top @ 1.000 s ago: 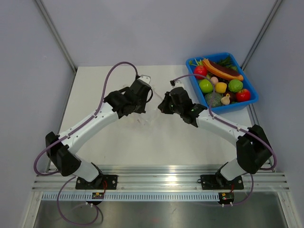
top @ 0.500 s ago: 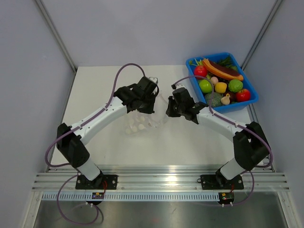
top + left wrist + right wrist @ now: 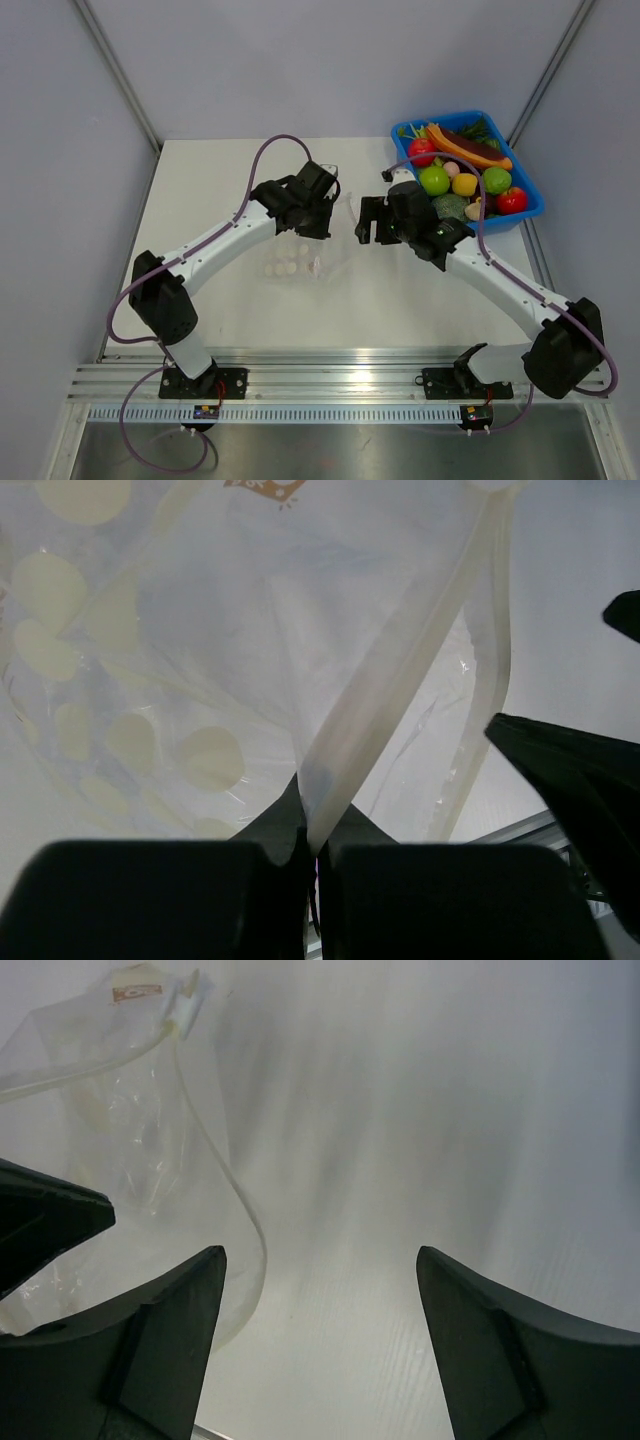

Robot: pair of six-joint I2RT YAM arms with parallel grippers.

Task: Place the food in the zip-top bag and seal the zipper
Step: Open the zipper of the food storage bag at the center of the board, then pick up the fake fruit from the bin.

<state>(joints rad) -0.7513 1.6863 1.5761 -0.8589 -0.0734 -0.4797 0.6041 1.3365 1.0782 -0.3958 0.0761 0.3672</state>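
- The left hand (image 3: 313, 832) is pinched shut on the zipper (image 3: 400, 670), gripping the strip near one end, well to the left of the blue tray (image 3: 505, 222).
- The zip-top bag (image 3: 190, 650) spreads from that grip onto the tabletop (image 3: 350, 300), farther from the tray than either hand (clear crinkly film, pale dots printed on it). The two strips of its mouth stand apart.
- The right hand (image 3: 318, 1255) sits between the bag and the tray with its fingers spread wide, holding nothing. The bag's open edge is just beside it.
- The food (image 3: 465, 183) lies heaped in the tray: red, green, yellow and orange pieces.
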